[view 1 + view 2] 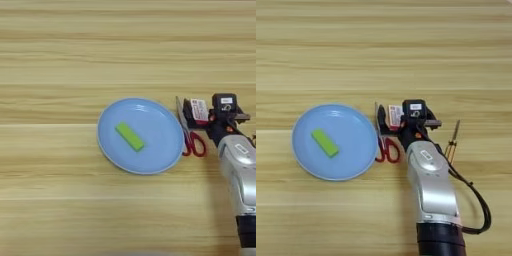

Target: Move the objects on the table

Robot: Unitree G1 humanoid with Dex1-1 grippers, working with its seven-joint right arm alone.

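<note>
The small lime-green rectangular block (130, 136) lies flat inside the round pale-blue plate (112, 145), a little left of the plate's middle, turned on a diagonal so that its long side runs from upper left to lower right. It touches nothing but the plate floor.

The small flat white box with a red-pink label (394, 116) is off the plate, just beside its right rim. It is tilted up rather than lying flat, and it sits between the two black fingers of the right gripper (392, 121): one dark finger (381, 120) shows on its left side and the black body of the gripper shows on its right side, but the jaws are open and not yet closed on the box. Whether the box rests on the wood or is lifted clear of it cannot be told.

Directly below the box and touching the plate's right edge lies a pair of scissors with red loop handles (387, 150), its blade pointing up toward the gripper and partly hidden by it.

The silver forearm (432, 187) comes in from the bottom edge and reaches upward to the gripper, with a black cable looping out on its right side. To the right of the forearm, apart from it, a thin yellow-and-dark pencil-like stick (452, 142) lies on a steep slant.

Everything rests on the wide light tan wooden table (60, 60) with horizontal grain stripes.
</note>
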